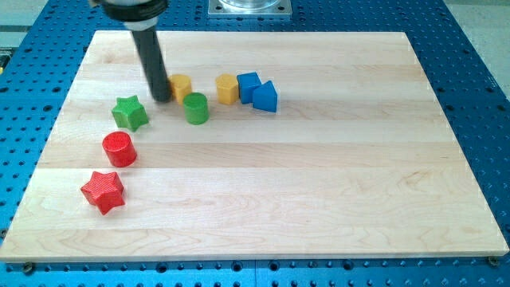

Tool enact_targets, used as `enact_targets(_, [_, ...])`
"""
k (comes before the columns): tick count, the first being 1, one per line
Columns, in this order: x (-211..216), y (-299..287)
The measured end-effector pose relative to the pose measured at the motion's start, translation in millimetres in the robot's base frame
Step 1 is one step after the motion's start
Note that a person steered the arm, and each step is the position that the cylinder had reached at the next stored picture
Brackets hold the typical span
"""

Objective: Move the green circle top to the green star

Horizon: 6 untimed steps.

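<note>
Currently, in the camera view, the green circle [196, 108] stands upright on the table [319, 183], towards the view's upper left, with the green star [130, 112] well to its left and a yellow block [181, 84] just above and left of it. My tip [162, 99] sits between star and circle, close to the circle's upper-left side and just in front of that yellow block; contact with either cannot be confirmed. No gripper is fitted, so nothing is held; the rod can only push. Judged: the circle is a small, rigid, light plastic cylinder that should slide readily on the smooth wood and may roll off a push that is not centred. Its axis is vertical, so it has no facing direction. The sound contact point is its right-hand wall, low down. A second yellow block [228, 88], a blue block [249, 85], a blue wedge-like block [265, 96], a red circle [119, 149] and a red star [103, 191] are also present
</note>
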State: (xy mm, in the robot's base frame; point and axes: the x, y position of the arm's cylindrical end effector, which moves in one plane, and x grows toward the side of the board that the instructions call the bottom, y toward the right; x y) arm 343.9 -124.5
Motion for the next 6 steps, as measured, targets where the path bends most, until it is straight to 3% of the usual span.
enact_targets(1, [-19.5,59.1])
enact_targets(3, [-6.1,-20.6])
enact_targets(4, [70.5,-0.8])
enact_targets(5, [112.1,16.4])
enact_targets(6, [103.5,83.0])
